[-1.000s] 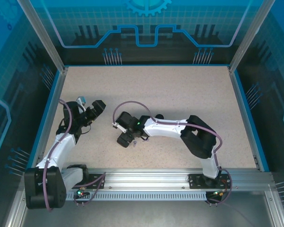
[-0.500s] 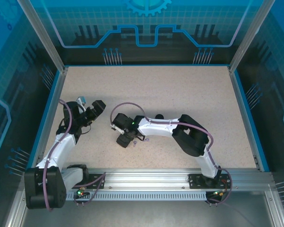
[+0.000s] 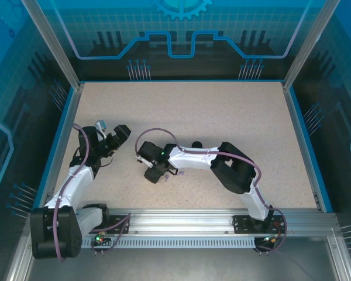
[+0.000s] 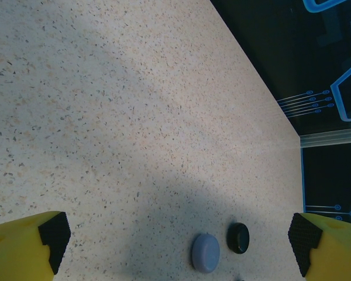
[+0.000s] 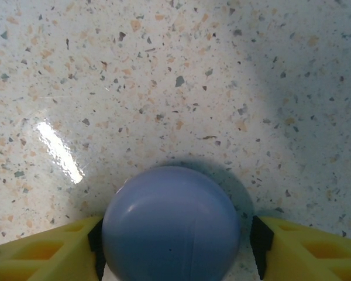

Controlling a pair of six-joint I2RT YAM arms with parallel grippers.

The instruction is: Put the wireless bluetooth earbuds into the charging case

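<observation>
My right gripper [image 5: 176, 241] straddles the round lavender charging case [image 5: 171, 225], which sits on the speckled counter [image 5: 164, 88] at lower centre. The frame-left pad [image 5: 96, 246] touches it and the other stands just apart, so it is unclamped. My left gripper [image 4: 175, 243] gapes wide, empty.

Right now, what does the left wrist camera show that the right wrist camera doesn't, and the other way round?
Left wrist, not right: a distant lavender case beside a black case, not touching, and the dark enclosure wall past the table edge. Right wrist, not left: a close-up lavender case flanked by the right gripper. Both: speckled table and yellow fingers with black pads; the left gripper stands wide open.
</observation>
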